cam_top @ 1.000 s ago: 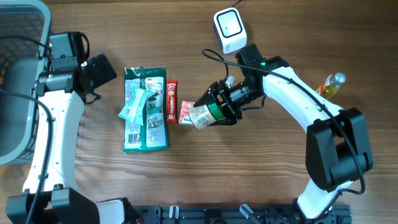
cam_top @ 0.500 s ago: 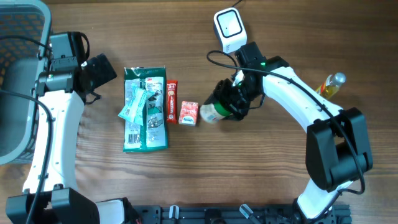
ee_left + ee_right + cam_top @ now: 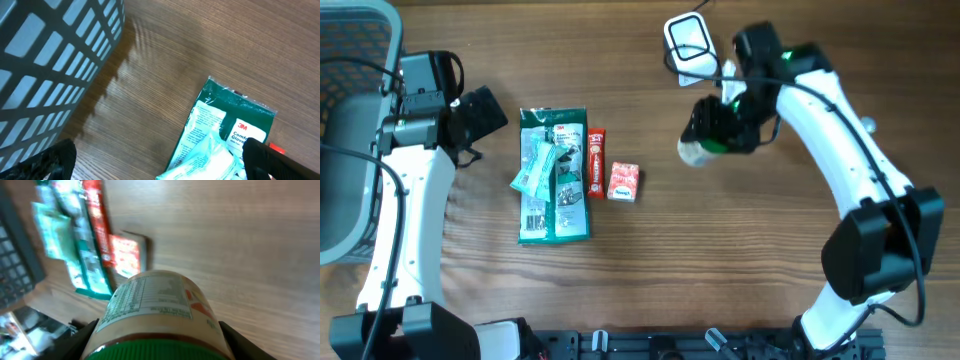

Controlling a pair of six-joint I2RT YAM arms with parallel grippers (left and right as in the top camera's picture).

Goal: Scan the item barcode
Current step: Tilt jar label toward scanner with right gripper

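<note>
Wood table [image 3: 720, 260]; jar [image 3: 693, 152] between right fingers [image 3: 84, 339]

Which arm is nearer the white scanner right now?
Right. The right arm, its jaws holding the jar, is close beside the scanner. The left arm is far across the table, beyond the green packet, near the basket.

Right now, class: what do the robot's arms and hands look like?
The left arm and right arm have white shells, black joints and thin black cables. The left hand and right hand are black. The right arm shows a green light.
</note>
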